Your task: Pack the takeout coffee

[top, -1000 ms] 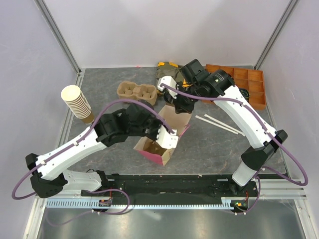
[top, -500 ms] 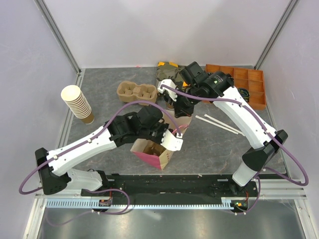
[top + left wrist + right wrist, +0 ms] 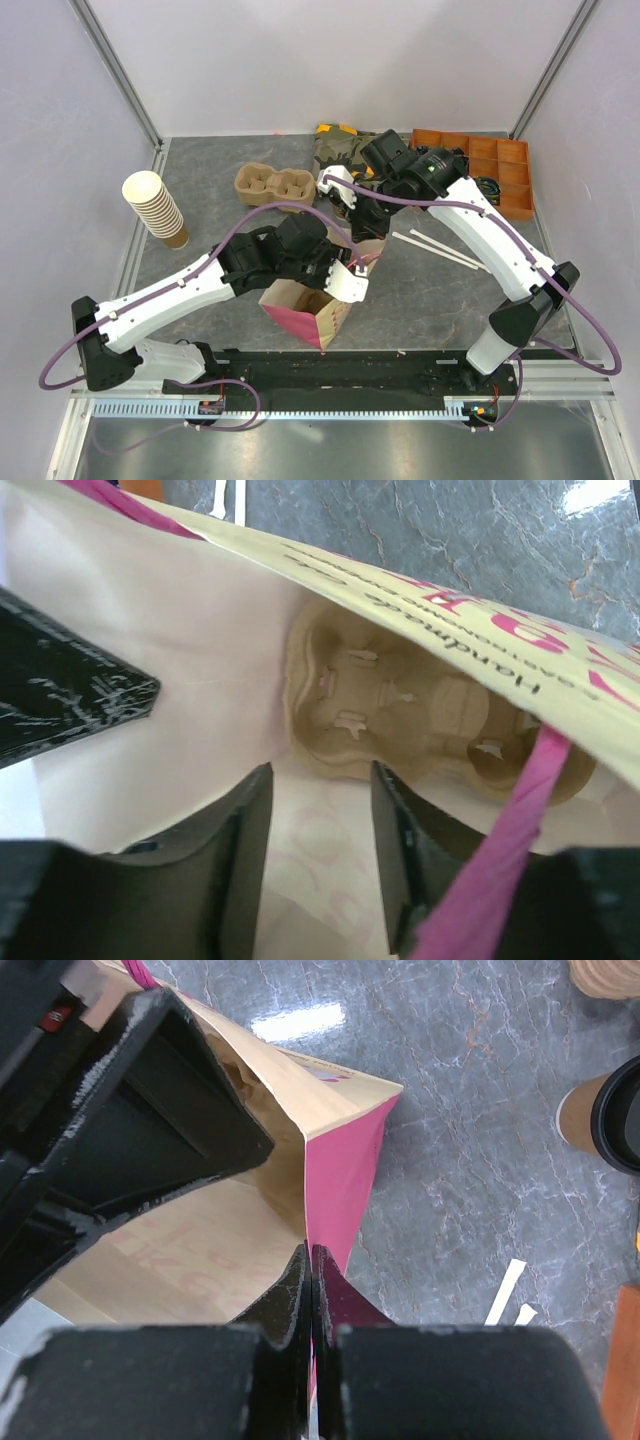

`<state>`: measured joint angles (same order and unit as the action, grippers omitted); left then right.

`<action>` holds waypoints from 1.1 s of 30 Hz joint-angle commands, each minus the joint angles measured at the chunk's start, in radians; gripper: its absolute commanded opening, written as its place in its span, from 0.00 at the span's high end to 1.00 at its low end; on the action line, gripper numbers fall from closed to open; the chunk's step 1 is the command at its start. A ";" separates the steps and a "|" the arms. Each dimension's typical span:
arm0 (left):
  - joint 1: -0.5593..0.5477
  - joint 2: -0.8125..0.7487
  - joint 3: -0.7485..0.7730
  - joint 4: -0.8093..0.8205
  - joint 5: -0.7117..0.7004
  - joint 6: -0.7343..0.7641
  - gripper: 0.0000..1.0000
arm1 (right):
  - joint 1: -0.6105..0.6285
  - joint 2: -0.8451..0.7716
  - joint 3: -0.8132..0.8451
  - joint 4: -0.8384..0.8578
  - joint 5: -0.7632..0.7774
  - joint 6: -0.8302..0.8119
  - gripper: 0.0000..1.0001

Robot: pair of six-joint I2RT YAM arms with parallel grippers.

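The takeout coffee (image 3: 610, 1120), a tan cup with a black lid, stands on the table at the right edge of the right wrist view; in the top view the right arm hides it. A paper bag with pink sides (image 3: 305, 305) stands open at the table's middle. My right gripper (image 3: 312, 1270) is shut on the bag's rim (image 3: 340, 1160). My left gripper (image 3: 318, 860) is open and empty, reaching inside the bag (image 3: 150, 610). A brown pulp cup carrier (image 3: 400, 705) lies at the bag's bottom ahead of the left fingers.
A second pulp carrier (image 3: 275, 184) sits at the back left. A stack of lidless paper cups (image 3: 155, 208) stands at the left. Two white straws (image 3: 445, 250) lie at the right. An orange compartment tray (image 3: 490, 165) is at the back right.
My left gripper has pushed deeper into the bag's mouth. The right gripper has come down a little with the bag's rim. The bag stands more upright.
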<state>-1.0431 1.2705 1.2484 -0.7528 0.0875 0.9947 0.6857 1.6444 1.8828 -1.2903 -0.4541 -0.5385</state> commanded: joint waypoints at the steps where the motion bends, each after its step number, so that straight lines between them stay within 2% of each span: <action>1: -0.006 -0.049 0.088 0.041 0.035 -0.062 0.43 | 0.006 -0.046 -0.027 0.035 -0.002 0.003 1.00; 6: -0.006 -0.102 0.146 0.041 0.107 -0.105 0.36 | 0.006 -0.054 -0.051 0.057 0.034 0.017 1.00; 11: -0.006 -0.175 0.155 0.053 0.175 -0.126 0.35 | 0.005 -0.070 -0.079 0.101 0.084 0.041 1.00; 14: -0.006 -0.252 0.120 0.124 0.189 -0.157 0.37 | 0.005 -0.092 -0.099 0.138 0.115 0.064 1.00; 20: -0.006 -0.410 0.014 0.315 0.132 -0.315 0.36 | 0.006 -0.172 -0.137 0.193 0.131 0.060 1.00; 25: -0.005 -0.491 -0.036 0.438 -0.015 -0.470 0.31 | 0.006 -0.215 -0.145 0.166 0.074 0.008 1.00; 29: 0.089 -0.530 -0.079 0.523 -0.022 -0.609 0.27 | 0.018 -0.239 -0.148 0.152 0.060 0.005 1.00; 33: 0.144 -0.530 -0.084 0.521 -0.005 -0.669 0.26 | 0.035 -0.212 -0.119 0.109 0.078 0.040 1.00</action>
<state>-0.9440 0.7372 1.1786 -0.3111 0.0929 0.4709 0.7044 1.4242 1.7409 -1.1545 -0.3622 -0.5163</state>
